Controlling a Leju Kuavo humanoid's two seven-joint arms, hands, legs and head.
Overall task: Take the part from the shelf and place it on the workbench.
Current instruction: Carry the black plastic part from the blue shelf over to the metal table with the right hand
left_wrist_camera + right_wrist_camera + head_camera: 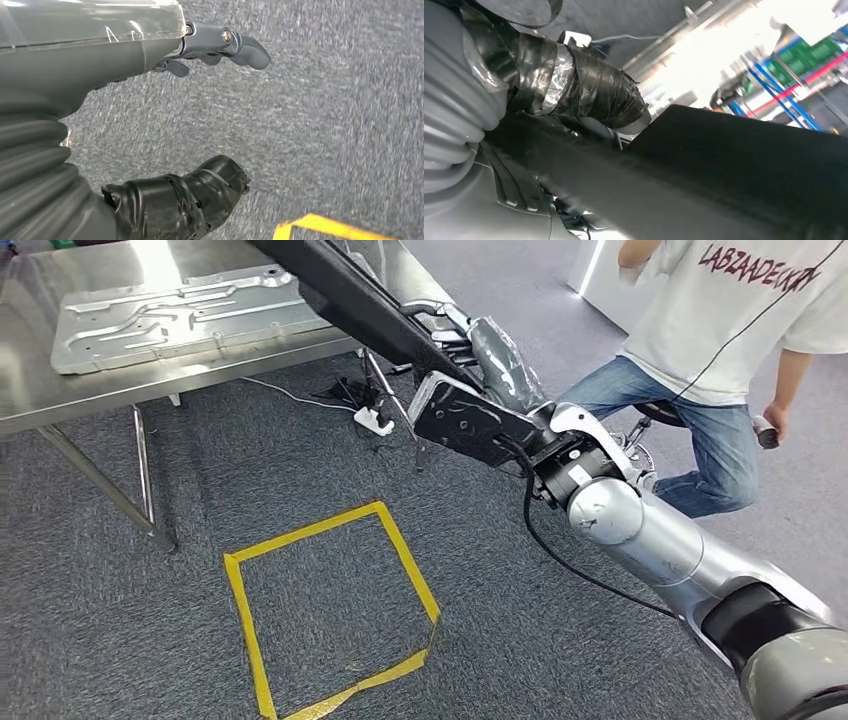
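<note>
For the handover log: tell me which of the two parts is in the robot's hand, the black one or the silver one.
The long black part, gripped by the right hand and carried in the air. The silver stamped panel lies flat on the steel workbench, untouched.

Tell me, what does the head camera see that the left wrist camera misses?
Head view alone: the right hand holding a long black part, a metal workbench bearing a silver stamped panel, and a seated person. Left wrist view alone: the left hand, holding nothing, fingers apart above the floor. Both show grey carpet and yellow floor tape.
</note>
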